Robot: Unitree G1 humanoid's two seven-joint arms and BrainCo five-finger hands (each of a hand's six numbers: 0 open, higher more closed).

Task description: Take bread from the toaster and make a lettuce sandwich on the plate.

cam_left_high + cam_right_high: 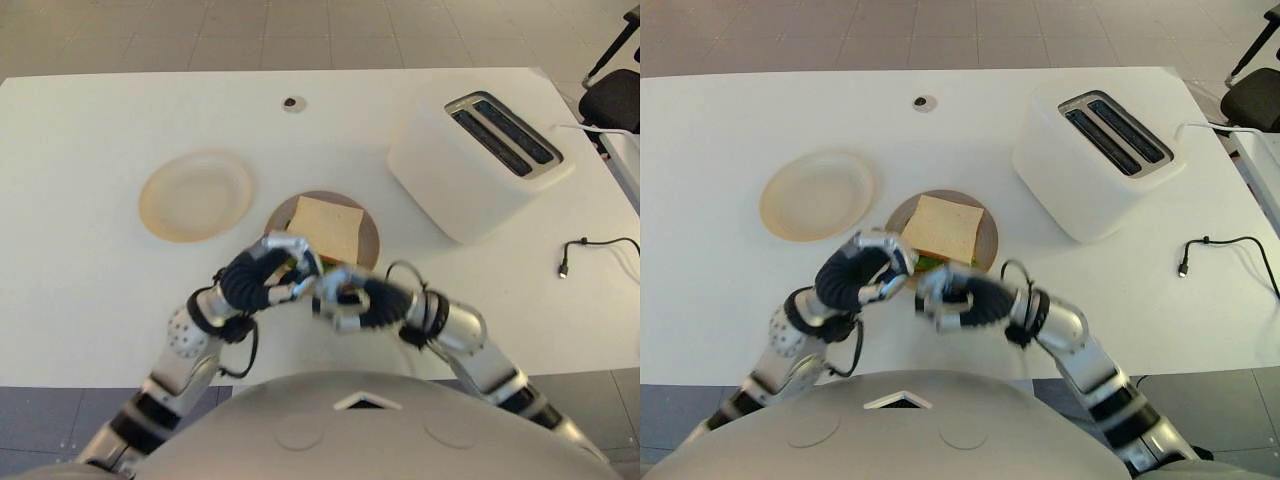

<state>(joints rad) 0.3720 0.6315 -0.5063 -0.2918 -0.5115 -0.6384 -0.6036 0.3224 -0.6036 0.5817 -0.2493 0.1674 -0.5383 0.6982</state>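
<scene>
White table (100, 300) spans frame. White toaster (480, 165) upper right, cream plate (195, 195) left of centre, brown plate (372, 238) at centre, round fitting (293, 103) top centre, black cable (583, 241) right edge.

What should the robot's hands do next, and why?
Probably lift the left hand and right hand away: the bread slice already lies on the brown plate, green lettuce peeks from under its near edge, and the slots of the toaster look empty.

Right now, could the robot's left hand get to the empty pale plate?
Probably yes. The pale plate sits just ahead and to the left of the left hand, with only bare table between them and nothing in the way.
</scene>
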